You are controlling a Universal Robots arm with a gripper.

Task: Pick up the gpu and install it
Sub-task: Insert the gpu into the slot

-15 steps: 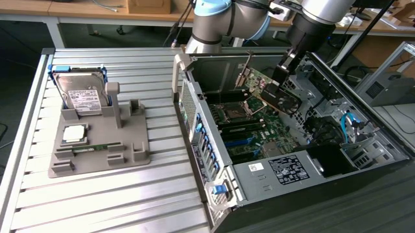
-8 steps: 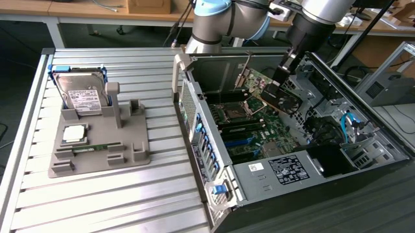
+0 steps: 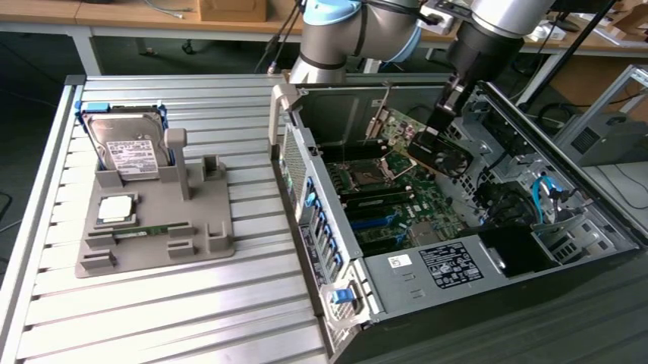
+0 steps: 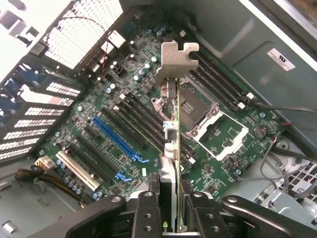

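With gripper clamped on card above motherboard, square edge to blue slot and point bracket toward back panel.

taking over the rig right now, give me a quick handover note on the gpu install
Gripper: shut on the gpu, gripping it edge-on, with the silver bracket at the end away from the fingers.
Where: the gpu hangs inside the open computer case, above the motherboard. The blue slot is empty.
Done: gpu picked up and now inside the case.
Left: gpu not yet seated in any slot.
Also: the hard drive and memory stick sit on the grey fixture outside the case.
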